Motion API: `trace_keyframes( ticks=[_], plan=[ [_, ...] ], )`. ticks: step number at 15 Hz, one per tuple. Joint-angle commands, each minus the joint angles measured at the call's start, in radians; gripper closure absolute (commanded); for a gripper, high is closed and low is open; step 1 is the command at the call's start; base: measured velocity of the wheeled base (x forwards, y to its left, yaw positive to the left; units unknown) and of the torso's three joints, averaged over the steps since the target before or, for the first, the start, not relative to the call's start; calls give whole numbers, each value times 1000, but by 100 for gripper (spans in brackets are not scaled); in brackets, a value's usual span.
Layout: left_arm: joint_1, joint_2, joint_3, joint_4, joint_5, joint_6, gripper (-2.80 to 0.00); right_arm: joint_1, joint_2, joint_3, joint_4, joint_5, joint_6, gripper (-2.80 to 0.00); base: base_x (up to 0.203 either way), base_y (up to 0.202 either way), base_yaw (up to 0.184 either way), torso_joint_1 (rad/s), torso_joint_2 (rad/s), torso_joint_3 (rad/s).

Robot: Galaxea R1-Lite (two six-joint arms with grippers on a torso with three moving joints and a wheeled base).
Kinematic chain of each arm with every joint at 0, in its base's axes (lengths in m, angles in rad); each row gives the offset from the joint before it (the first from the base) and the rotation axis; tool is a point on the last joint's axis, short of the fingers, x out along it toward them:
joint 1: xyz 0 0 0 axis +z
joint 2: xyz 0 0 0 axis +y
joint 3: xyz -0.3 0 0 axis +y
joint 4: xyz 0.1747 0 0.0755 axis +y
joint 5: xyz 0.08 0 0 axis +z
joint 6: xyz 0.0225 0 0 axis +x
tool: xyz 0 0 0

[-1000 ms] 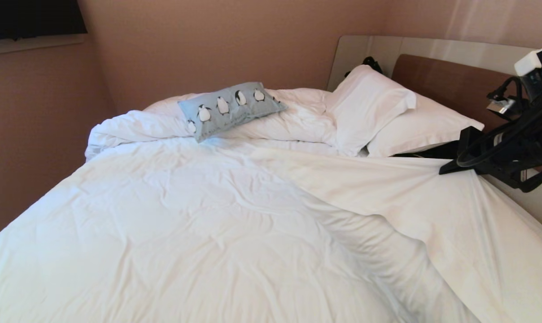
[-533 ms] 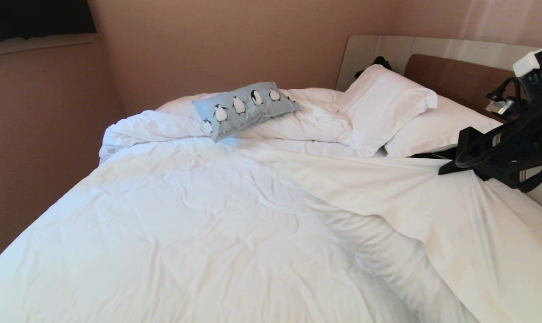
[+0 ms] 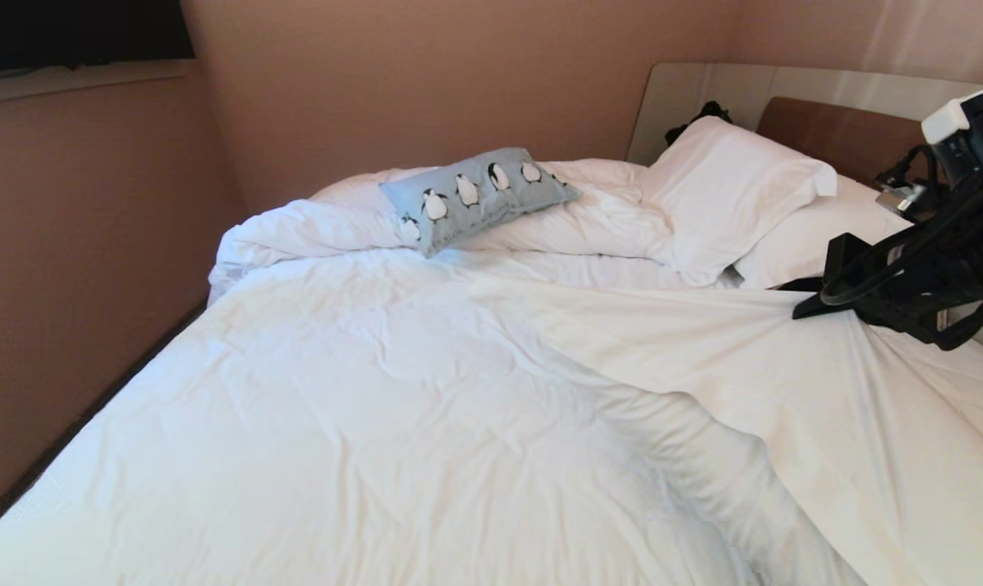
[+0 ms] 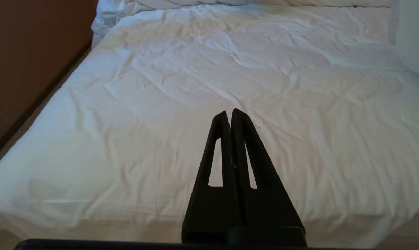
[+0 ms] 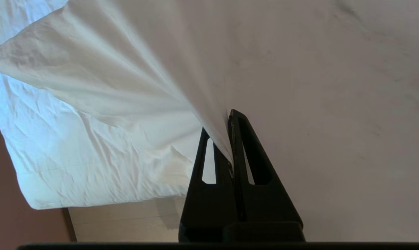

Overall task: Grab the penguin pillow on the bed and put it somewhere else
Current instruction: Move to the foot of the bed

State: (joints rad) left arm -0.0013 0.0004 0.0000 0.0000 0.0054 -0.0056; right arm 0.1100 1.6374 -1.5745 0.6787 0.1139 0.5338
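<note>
Sheet (image 5: 133,80) is pinched in the closed right gripper (image 5: 227,135) at the near bed (image 3: 377,423) edge; left gripper (image 4: 229,114) closed, empty. Penguin pillow (image 3: 477,198) lies far off, untouched. Next: release, reach across.

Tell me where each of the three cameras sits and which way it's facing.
Head view: up high, looking down across the bed toward the penguin pillow; the right arm shows.
Left wrist view: behind the shut left hand, facing along the duvet.
Right wrist view: behind the right hand, shut on a pulled sheet.
Head and left wrist views share the rumpled duvet.
</note>
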Motion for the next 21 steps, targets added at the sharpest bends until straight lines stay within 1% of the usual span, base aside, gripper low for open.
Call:
trace_keyframes(
  ticks=[1, 21],
  plan=[
    [0, 0, 1, 0, 1, 0, 0, 0, 1, -1, 4, 1, 3, 0, 0, 194, 3, 2, 2, 2],
    [0, 0, 0, 0, 1, 0, 0, 0, -8, 1, 4, 3, 2, 0, 0, 194, 0, 1, 3, 2]
  ],
)
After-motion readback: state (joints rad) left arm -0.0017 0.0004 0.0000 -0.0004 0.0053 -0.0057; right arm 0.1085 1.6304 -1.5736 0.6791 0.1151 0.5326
